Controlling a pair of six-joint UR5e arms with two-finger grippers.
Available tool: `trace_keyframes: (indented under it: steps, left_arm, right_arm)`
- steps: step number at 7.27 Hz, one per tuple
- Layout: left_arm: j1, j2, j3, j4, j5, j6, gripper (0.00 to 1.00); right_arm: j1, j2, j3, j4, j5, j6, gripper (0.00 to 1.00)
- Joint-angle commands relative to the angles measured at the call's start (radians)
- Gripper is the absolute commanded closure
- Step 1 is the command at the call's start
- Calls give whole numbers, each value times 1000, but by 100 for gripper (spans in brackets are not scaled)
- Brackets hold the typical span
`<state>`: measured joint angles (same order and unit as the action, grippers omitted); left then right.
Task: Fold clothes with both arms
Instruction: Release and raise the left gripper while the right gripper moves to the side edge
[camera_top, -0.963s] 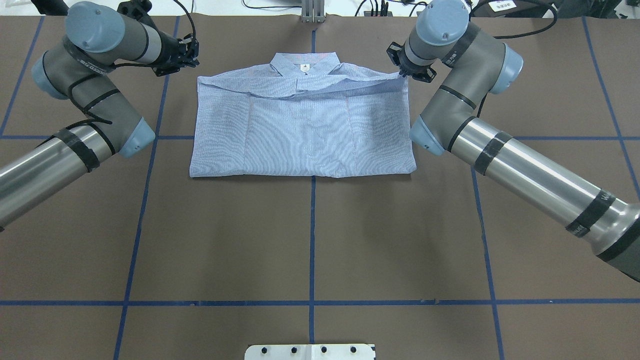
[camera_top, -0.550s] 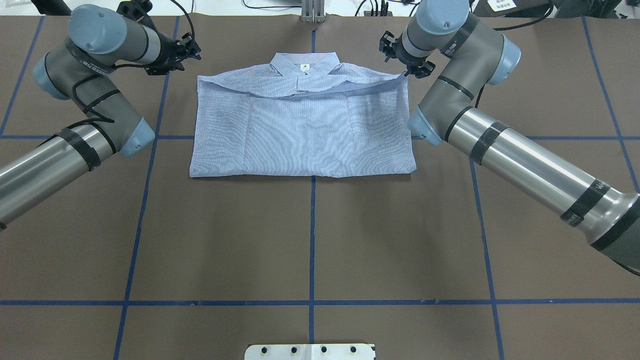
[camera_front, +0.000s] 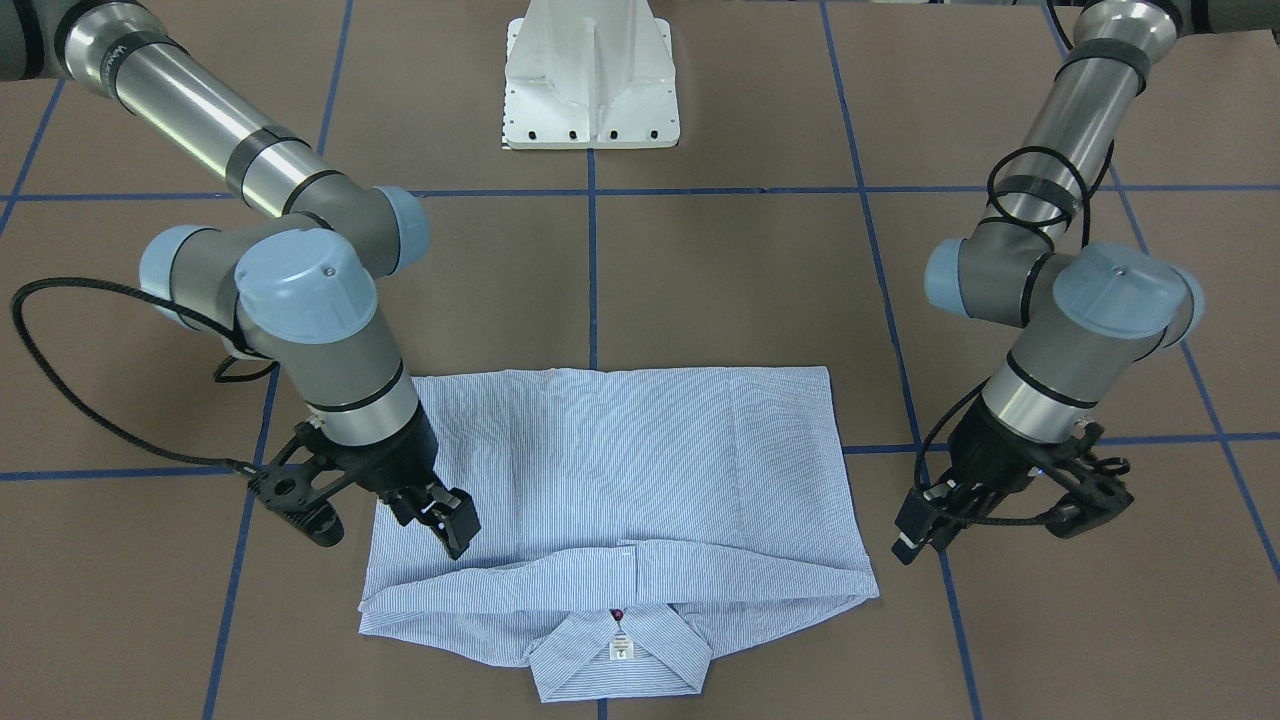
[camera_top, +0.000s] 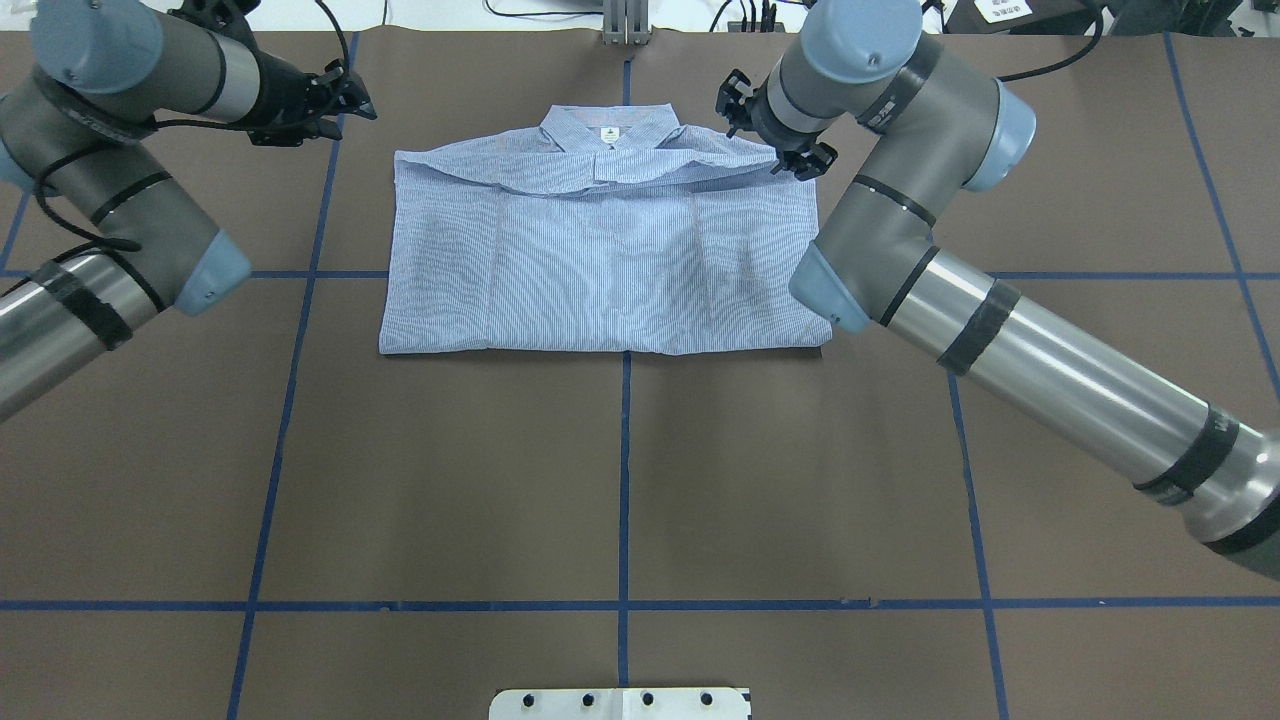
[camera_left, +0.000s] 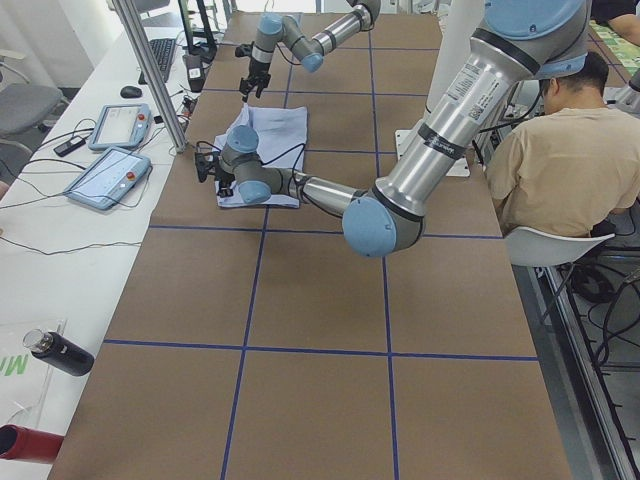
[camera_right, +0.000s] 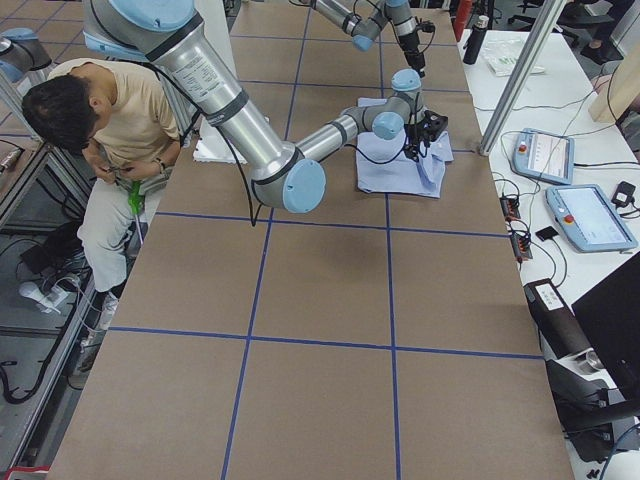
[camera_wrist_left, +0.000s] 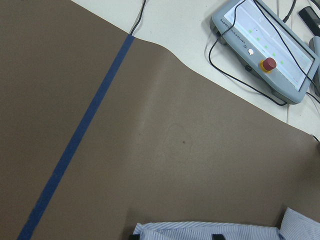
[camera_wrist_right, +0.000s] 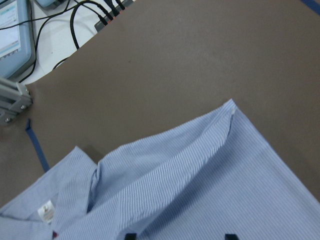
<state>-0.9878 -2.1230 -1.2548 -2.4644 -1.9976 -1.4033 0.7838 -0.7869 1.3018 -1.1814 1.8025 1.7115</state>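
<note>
once beside, right fingers (camera_front: 458, 527) over shirt (camera_front: 620, 450)

Light comes evenly from overhead, bright and flat. My arms throw only soft shadows on the brown table (camera_top: 620, 480), and my right arm (camera_top: 1060, 370) dims a patch of the shirt (camera_top: 600, 250) beside it. Glare streaks run along my steel tubes. My right wrist view seems slightly soft; the side views leave the table's far end too small for detail.
</note>
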Motion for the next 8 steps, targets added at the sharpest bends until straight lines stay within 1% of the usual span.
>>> trace_keyframes:
  steps: [1,2,3,4,5,6,8]
  left_arm:
    - [-38,101,-135,4,-68,33,43]
    - [-38,121,-150,4,-72,33,43]
    - [-46,127,-169,5,-72,33,43]
    - [-51,152,-202,8,-70,33,43]
    - [-51,172,-225,9,-63,32,42]
    - [-52,173,-242,7,-60,32,42]
    - [-74,176,-242,9,-55,33,43]
  right_arm:
    - [-105,-49,94,-11,-104,30,100]
    - [-113,-140,187,-11,-113,17,89]
    - [-115,-246,271,-8,-106,11,59]
    - [-110,-268,277,-9,-115,13,46]
    - [-110,-291,287,-7,-117,17,38]
    - [-132,-299,287,-1,-117,28,35]
    - [-141,-337,287,3,-112,28,32]
